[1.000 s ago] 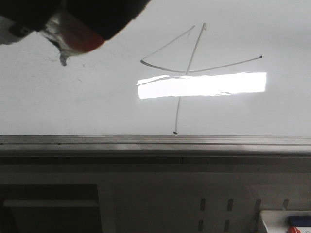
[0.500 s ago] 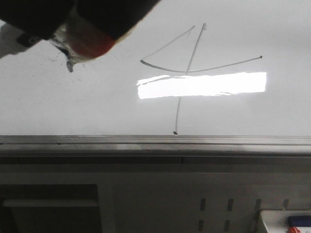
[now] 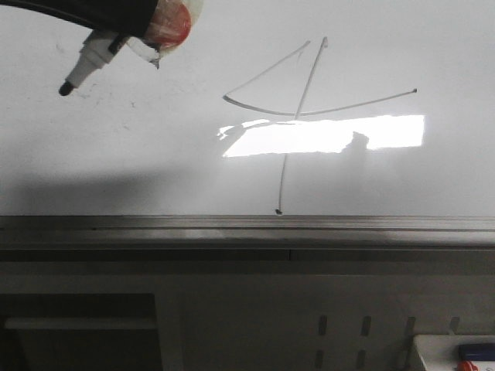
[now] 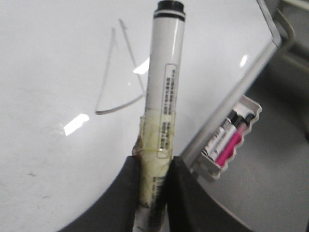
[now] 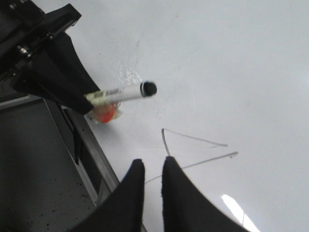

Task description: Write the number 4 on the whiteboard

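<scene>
The 4 (image 3: 309,116) sits complete mid-board, its stem ending at the rail (image 3: 247,222). The left gripper (image 4: 153,166) grips the marker (image 4: 164,87) tightly; the right gripper (image 5: 152,181) hangs nearly closed, empty. Best lift straight off the whiteboard (image 3: 433,46), avoiding stray marks.

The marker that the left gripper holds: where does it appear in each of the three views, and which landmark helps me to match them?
Front view: the marker is at the upper left, tip down-left, off the whiteboard.
Left wrist view: it runs up the centre from the left gripper.
Right wrist view: it lies left of centre, above the right gripper.
Shared landmark: the number 4.
</scene>
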